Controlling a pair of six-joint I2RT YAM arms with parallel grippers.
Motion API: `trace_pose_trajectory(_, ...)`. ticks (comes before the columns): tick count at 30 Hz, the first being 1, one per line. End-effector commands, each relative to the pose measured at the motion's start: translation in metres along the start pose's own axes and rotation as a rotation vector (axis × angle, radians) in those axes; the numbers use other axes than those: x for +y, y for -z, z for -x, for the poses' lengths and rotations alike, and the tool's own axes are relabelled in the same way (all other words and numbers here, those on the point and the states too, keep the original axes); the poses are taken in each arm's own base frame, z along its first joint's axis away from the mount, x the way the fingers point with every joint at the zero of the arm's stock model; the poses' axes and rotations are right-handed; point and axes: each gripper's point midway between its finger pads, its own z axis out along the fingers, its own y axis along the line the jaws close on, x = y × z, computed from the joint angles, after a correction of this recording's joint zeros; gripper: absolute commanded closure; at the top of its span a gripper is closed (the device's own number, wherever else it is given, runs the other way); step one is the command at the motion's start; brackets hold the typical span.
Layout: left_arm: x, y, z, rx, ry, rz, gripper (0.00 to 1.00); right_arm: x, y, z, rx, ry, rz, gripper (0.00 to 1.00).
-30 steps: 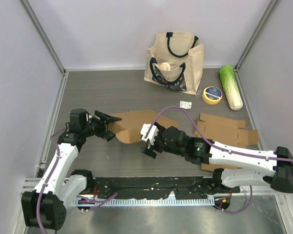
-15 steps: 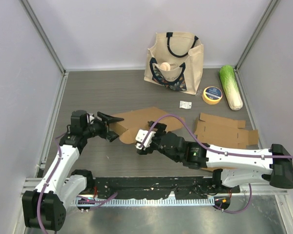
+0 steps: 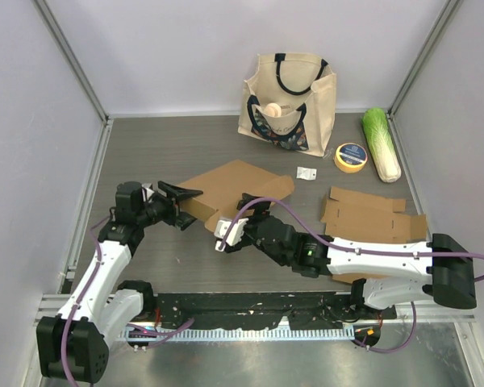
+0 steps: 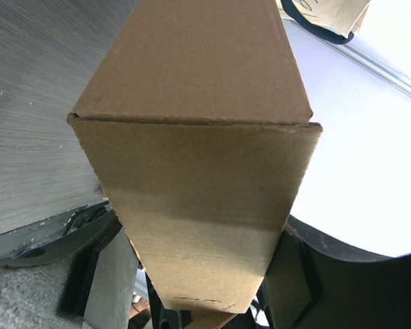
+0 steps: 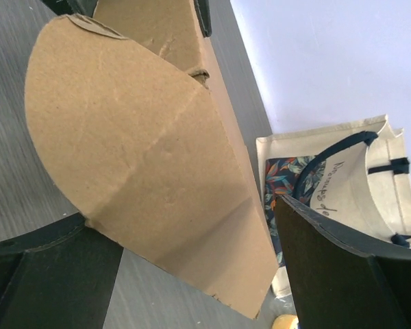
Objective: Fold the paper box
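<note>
The paper box (image 3: 238,184) is a brown cardboard piece, partly folded and tilted up off the table left of centre. My left gripper (image 3: 183,206) is shut on its left end. In the left wrist view the cardboard (image 4: 198,137) fills the space between the dark fingers (image 4: 298,274). My right gripper (image 3: 235,222) stands open at the box's near edge. In the right wrist view a rounded flap (image 5: 137,151) hangs between its wide-spread jaws, resting by the left finger (image 5: 48,274) and close to the right one too.
A second flat cardboard blank (image 3: 371,216) lies on the right. At the back stand a canvas tote bag (image 3: 289,97), a yellow tape roll (image 3: 351,157) and a green cabbage (image 3: 381,143). A small white tag (image 3: 306,172) lies near the box.
The box was already tilted up and has shifted only a little. My right gripper has moved toward the back and opened wider. The left gripper has kept its hold.
</note>
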Motion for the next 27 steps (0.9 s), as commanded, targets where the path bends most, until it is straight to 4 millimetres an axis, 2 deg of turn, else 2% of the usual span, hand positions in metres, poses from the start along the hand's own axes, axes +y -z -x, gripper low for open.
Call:
trace_pose_trajectory(1,-0.019,0.015,-0.042,0.180,-0.087,-0.082,0.87,-0.012,-0.006,0.032,-0.135,0.015,-0.036,0.10)
trace_pose_trajectory(7,-0.020,0.015,-0.042,0.213,-0.106,-0.071,0.92,0.003,-0.002,0.060,-0.224,-0.020,0.037,0.10)
trace_pose_trajectory(8,-0.020,0.014,-0.041,0.216,-0.106,-0.064,0.92,0.006,-0.004,0.060,-0.223,-0.024,0.042,0.10)
trace_pose_trajectory(11,-0.021,0.017,-0.042,0.211,-0.130,-0.064,0.92,-0.002,-0.008,0.056,-0.209,-0.015,-0.022,0.12)
trace_pose_trajectory(14,-0.021,0.017,-0.042,0.211,-0.136,-0.067,0.90,-0.007,-0.007,0.053,-0.192,-0.006,-0.050,0.24)
trace_pose_trajectory(16,-0.019,0.017,-0.041,0.208,-0.141,-0.071,0.81,-0.009,-0.005,0.053,-0.183,-0.020,-0.046,0.36)
trace_pose_trajectory(17,-0.019,0.017,-0.040,0.205,-0.145,-0.078,0.75,-0.006,-0.004,0.052,-0.172,-0.018,-0.027,0.39)
trace_pose_trajectory(18,-0.023,0.018,-0.040,0.203,-0.167,-0.103,0.64,-0.006,-0.003,0.052,-0.169,-0.033,-0.020,0.42)
trace_pose_trajectory(19,-0.025,0.018,-0.036,0.189,-0.196,-0.120,0.58,-0.005,-0.003,0.051,-0.161,-0.044,-0.012,0.46)
trace_pose_trajectory(20,-0.027,0.019,-0.035,0.174,-0.233,-0.134,0.52,-0.007,-0.001,0.054,-0.160,-0.055,-0.004,0.48)
trace_pose_trajectory(21,-0.027,0.020,-0.033,0.156,-0.259,-0.133,0.37,-0.003,0.000,0.048,-0.130,-0.051,0.016,0.49)
trace_pose_trajectory(22,-0.033,0.023,-0.032,0.136,-0.303,-0.148,0.31,-0.004,0.002,0.047,-0.112,-0.075,0.021,0.52)
trace_pose_trajectory(23,-0.032,0.022,-0.025,0.093,-0.394,-0.147,0.27,-0.006,0.004,0.046,-0.079,-0.074,0.041,0.53)
trace_pose_trajectory(24,-0.024,0.023,-0.023,0.076,-0.401,-0.106,0.18,-0.010,0.006,0.043,-0.050,-0.087,0.028,0.53)
trace_pose_trajectory(26,-0.028,0.029,-0.017,0.009,-0.556,-0.108,0.12,-0.011,0.014,0.039,0.017,-0.099,0.070,0.53)
trace_pose_trajectory(27,-0.023,0.031,-0.016,-0.004,-0.593,-0.085,0.07,-0.014,0.017,0.034,0.060,-0.094,0.073,0.53)
